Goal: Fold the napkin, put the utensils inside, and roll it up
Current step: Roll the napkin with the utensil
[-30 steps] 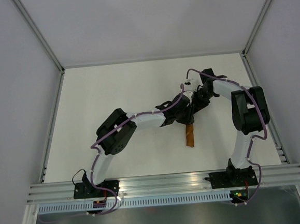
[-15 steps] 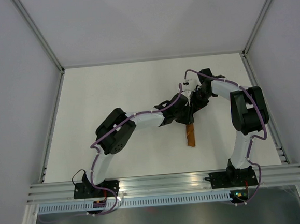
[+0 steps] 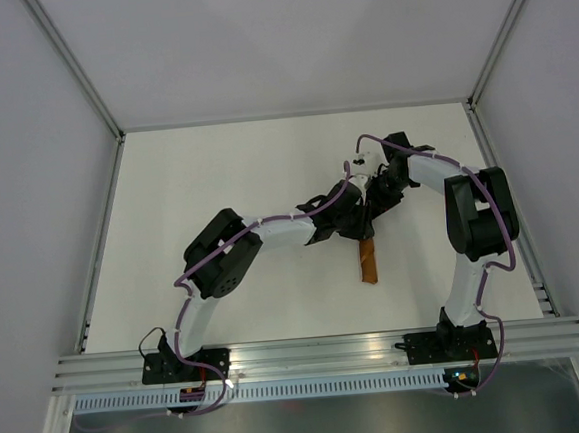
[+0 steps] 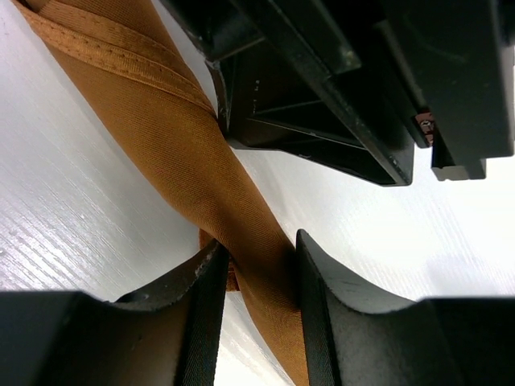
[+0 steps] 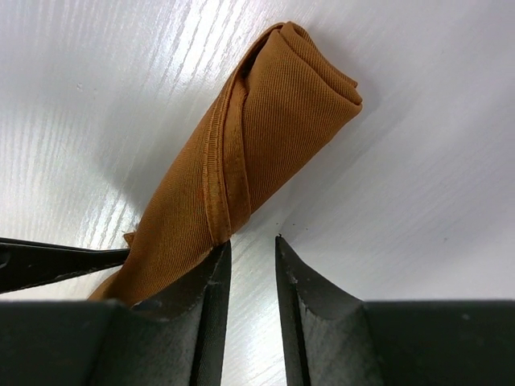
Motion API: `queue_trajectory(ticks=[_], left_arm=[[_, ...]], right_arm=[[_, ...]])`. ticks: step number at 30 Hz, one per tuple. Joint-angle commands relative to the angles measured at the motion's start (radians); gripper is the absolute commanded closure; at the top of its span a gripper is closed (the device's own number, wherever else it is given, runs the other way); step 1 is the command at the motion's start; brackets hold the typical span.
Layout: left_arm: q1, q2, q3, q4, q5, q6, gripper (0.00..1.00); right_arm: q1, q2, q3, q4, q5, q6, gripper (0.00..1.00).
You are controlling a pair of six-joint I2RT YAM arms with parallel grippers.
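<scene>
The napkin (image 3: 367,262) is a narrow rust-orange roll lying on the white table, its near end free. My left gripper (image 3: 359,229) is at its far end. In the left wrist view the left gripper (image 4: 259,249) is shut on the rolled cloth (image 4: 185,145). My right gripper (image 3: 377,208) is close beside it. In the right wrist view the right gripper (image 5: 251,245) has its jaws a narrow gap apart with nothing between them. The napkin's rolled body (image 5: 273,121) touches the outside of its left finger (image 5: 211,297). No utensils show; any inside the roll are hidden.
The black body of the right gripper (image 4: 346,80) hangs right over the napkin, very close to the left fingers. White walls and aluminium rails (image 3: 310,353) border the table. Purple cables (image 3: 270,221) run along both arms.
Almost nothing: both arms stay at the napkin's far end and shift only slightly. The roll lies in the same place.
</scene>
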Motion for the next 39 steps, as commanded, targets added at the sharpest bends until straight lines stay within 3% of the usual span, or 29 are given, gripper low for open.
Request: queue_trajectory(ticks=[1,8,21,39], left_arm=[[0.004,0.052,-0.066,-0.126,0.006,-0.043,0.57],[0.015,0.052,-0.098,-0.103,0.016,-0.055,0.62],[0.019,0.055,-0.104,-0.096,0.023,-0.065,0.6],[0.019,0.043,-0.084,-0.107,0.003,-0.06,0.54]], right_arm=[[0.007,-0.05,-0.01,0.018,0.026,0.007,0.65],[-0.038,-0.105,-0.019,0.024,-0.053,0.013,0.6],[-0.079,-0.05,-0.022,-0.026,-0.318,-0.042,0.46],[-0.048,0.015,-0.035,0.041,-0.154,0.003,0.49]])
